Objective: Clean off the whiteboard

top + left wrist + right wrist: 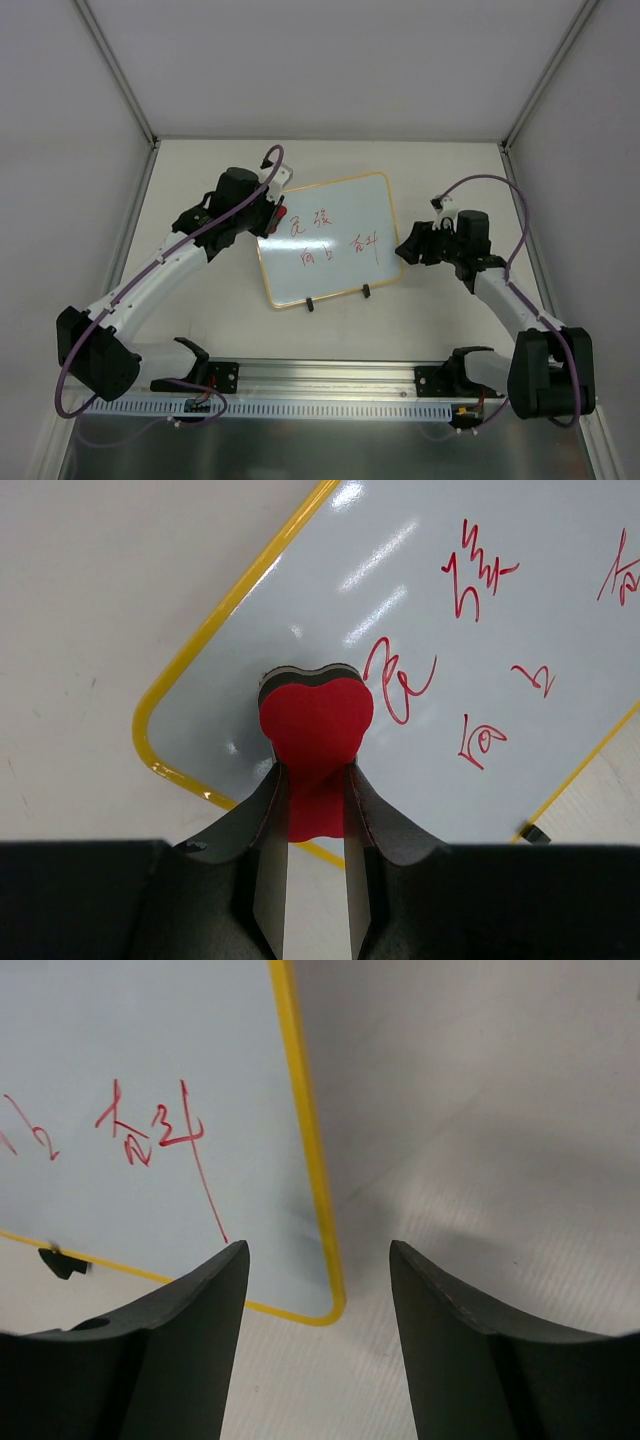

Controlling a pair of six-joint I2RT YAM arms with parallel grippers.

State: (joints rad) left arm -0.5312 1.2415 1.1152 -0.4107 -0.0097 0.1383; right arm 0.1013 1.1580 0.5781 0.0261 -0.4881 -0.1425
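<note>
The whiteboard (330, 240) stands on the surface (440, 170), bearing red writing; the left hand (313, 773) clamps a red heart-shaped block (316, 718) (lower end hidden) over one corner; the right hand (318, 1250) gapes, holding nothing, over the opposite edge.

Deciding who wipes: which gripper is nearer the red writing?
Left. The left gripper, gripping a red heart-shaped eraser, is over the whiteboard beside the red writing; the right gripper hangs open at the board's right edge.

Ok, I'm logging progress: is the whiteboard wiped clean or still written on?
Still written on. Red handwriting shows across the whiteboard in all three views; the left tool grips a red heart-shaped eraser over a bare patch.
</note>
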